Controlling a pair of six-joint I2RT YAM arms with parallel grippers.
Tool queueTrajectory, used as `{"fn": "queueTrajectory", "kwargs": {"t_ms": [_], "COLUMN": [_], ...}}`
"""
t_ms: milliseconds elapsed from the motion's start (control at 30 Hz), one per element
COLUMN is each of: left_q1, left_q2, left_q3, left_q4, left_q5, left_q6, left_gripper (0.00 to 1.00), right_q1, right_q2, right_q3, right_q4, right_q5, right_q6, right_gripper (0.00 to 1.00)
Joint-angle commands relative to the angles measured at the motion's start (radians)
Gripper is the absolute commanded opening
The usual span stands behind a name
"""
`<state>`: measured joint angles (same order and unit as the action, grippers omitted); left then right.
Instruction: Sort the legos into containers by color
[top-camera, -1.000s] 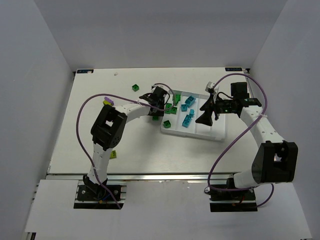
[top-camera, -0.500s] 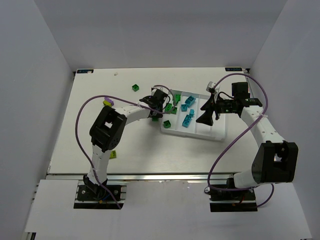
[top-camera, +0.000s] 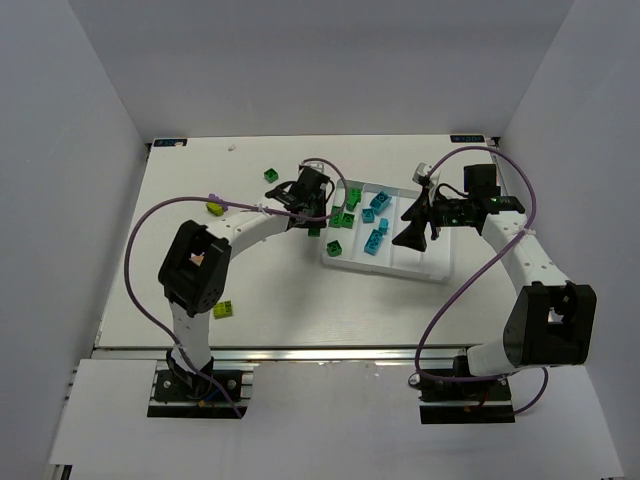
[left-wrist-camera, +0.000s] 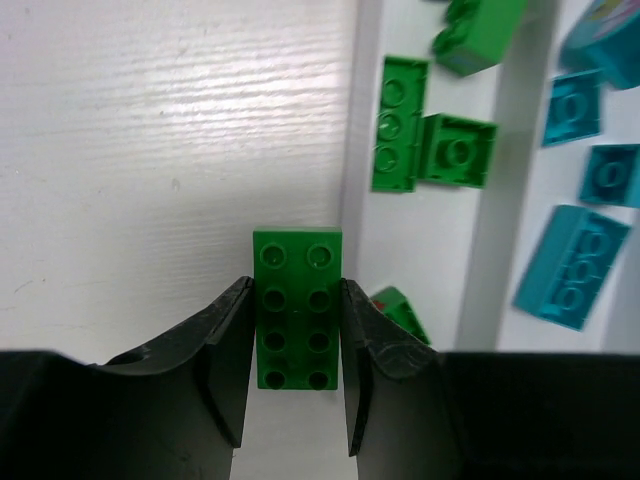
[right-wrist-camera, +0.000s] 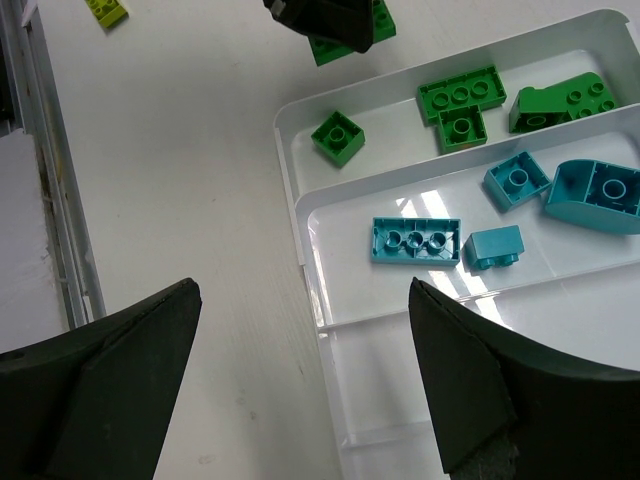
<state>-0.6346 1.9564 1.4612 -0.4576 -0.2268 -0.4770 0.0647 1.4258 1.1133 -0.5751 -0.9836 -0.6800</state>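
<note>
Here the left gripper (left-wrist-camera: 296, 288) pinches a green two-by-four brick (left-wrist-camera: 297, 330) by its long sides, low centre of the wrist view, just beside the white tray's rim (left-wrist-camera: 352, 150). The brick is probably light, rigid and slick, so its flat sidewalls suit the grip. The right gripper (right-wrist-camera: 302, 290) gapes wide, empty.

The whole table (top-camera: 280, 290) is seen from high behind; the tray (top-camera: 420, 260), close beyond left pincer (left-wrist-camera: 293, 300) and right pincer (right-wrist-camera: 302, 290), is shared.

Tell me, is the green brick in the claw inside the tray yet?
Not yet. The left gripper holds the green brick over bare table, just beside the tray.
</note>
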Motion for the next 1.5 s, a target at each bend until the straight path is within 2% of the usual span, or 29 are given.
{"fn": "queueTrajectory", "kwargs": {"t_ms": [0, 267, 300, 333, 433, 467, 567, 700, 800, 867, 967, 1000, 1100, 1200, 1233, 1300, 1333, 1467], "left_q1": [-0.017, -0.066, -0.073, -0.073, -0.074, -0.074, -0.073, -0.073, -0.053, -0.013, 0.08, 0.107, 0.186, 0.246, 0.26, 0.289, 0.305, 0.332], "left_q2": [-0.079, 0.03, 0.041, 0.05, 0.073, 0.075, 0.07, 0.046, 0.024, 0.016, 0.018, 0.022, 0.041, 0.1, 0.152, 0.215, 0.279, 0.422], "left_q3": [0.037, 0.152, 0.162, 0.169, 0.195, 0.202, 0.218, 0.222, 0.209, 0.194, 0.163, 0.16, 0.146, 0.203, 0.267, 0.348, 0.438, 0.637], "left_q4": [0.037, 0.02, 0.022, 0.019, 0.01, 0.01, 0.002, -0.003, 0.003, 0.008, 0.01, 0.013, 0.043, 0.028, 0.017, -0.038, -0.058, -0.168], "left_q5": [0.056, 0.098, 0.095, 0.092, 0.075, 0.072, 0.058, 0.034, 0.012, 0.01, 0.05, 0.061, 0.079, 0.081, 0.081, 0.064, 0.051, -0.025], "left_q6": [-0.011, -0.003, -0.003, -0.006, -0.014, -0.014, -0.009, -0.011, -0.037, -0.066, -0.158, -0.199, -0.254, -0.281, -0.284, -0.285, -0.284, -0.272], "left_gripper": [0.0, 0.0, 0.02, 0.07, 0.32, 0.43, 0.61, 0.67, 0.68, 0.64, 0.27, 0.12, 0.09, 0.46, 0.62, 0.71, 0.76, 0.79], "right_q1": [-0.008, -0.006, -0.008, -0.008, -0.008, -0.006, -0.008, -0.006, -0.006, -0.006, -0.003, -0.003, -0.003, -0.002, -0.002, -0.002, -0.003, -0.003], "right_q2": [-0.027, -0.03, -0.033, -0.031, -0.027, -0.024, 0.001, 0.025, 0.03, 0.038, 0.053, 0.053, 0.047, 0.042, 0.041, 0.038, 0.038, 0.03], "right_q3": [-0.003, -0.003, -0.003, -0.003, 0.002, 0.005, 0.028, 0.049, 0.06, 0.08, 0.1, 0.102, 0.095, 0.088, 0.085, 0.074, 0.072, 0.053], "right_q4": [0.014, 0.014, 0.014, 0.012, 0.011, 0.008, -0.019, -0.02, 0.0, -0.002, -0.006, -0.002, 0.007, 0.015, 0.018, 0.024, 0.026, 0.043], "right_q5": [-0.032, -0.026, -0.024, -0.023, -0.021, -0.023, -0.029, -0.027, -0.023, -0.02, -0.004, -0.003, -0.009, -0.012, -0.01, -0.009, -0.007, 0.0], "right_q6": [0.005, 0.008, 0.01, 0.008, 0.005, 0.002, -0.015, -0.023, -0.016, -0.004, -0.004, -0.004, -0.009, -0.009, -0.009, -0.01, -0.01, -0.009], "right_gripper": [0.89, 0.89, 0.89, 0.89, 0.89, 0.89, 0.89, 0.89, 0.89, 0.89, 0.89, 0.89, 0.88, 0.86, 0.86, 0.86, 0.86, 0.87]}}
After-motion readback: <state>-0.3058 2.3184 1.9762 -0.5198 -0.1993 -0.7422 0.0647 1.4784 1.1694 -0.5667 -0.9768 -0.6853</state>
